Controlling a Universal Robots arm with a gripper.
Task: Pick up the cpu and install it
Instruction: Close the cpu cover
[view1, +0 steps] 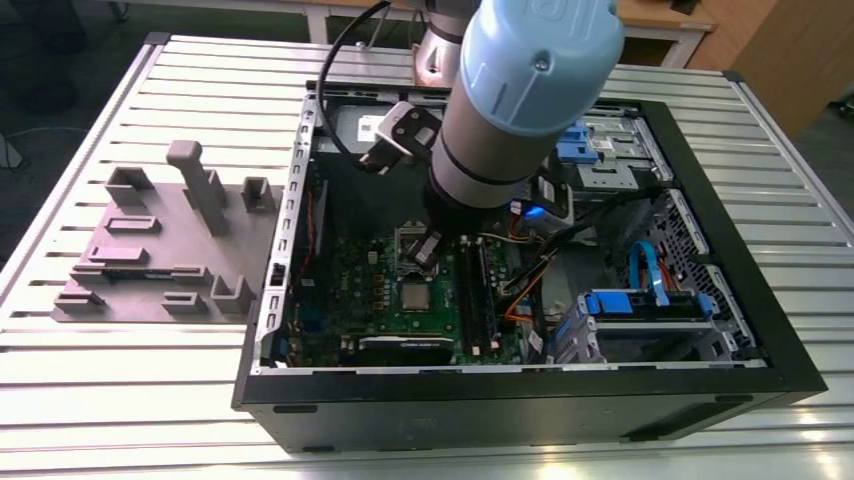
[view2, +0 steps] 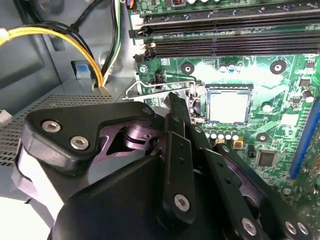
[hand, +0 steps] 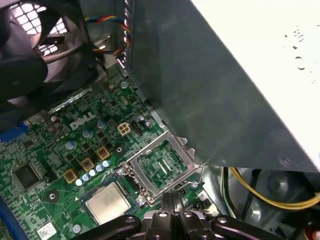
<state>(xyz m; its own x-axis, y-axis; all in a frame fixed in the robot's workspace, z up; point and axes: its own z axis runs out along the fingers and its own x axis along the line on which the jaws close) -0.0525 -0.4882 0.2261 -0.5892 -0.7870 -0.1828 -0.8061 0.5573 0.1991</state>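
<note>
The cpu (view2: 229, 106) lies flat in its socket on the green motherboard (view1: 374, 300), silver top up; it also appears in the first wrist view (hand: 107, 202) and in the exterior view (view1: 418, 296). The metal socket frame (hand: 160, 165) stands swung open beside it. My gripper (view2: 175, 99) hangs inside the open computer case (view1: 534, 400), just above the open frame and a short way off the cpu. Its black fingers (hand: 172, 200) are pressed together with nothing between them. In the exterior view the gripper (view1: 424, 252) sits right behind the cpu.
A grey-mauve tray (view1: 147, 250) with upright blocks lies outside the case at the exterior view's left. Memory slots (view2: 225, 45), yellow cables (view2: 60, 37), a fan (hand: 35, 50) and a grey metal box (hand: 225, 100) crowd the socket. Blue drive brackets (view1: 641, 300) fill the case's right.
</note>
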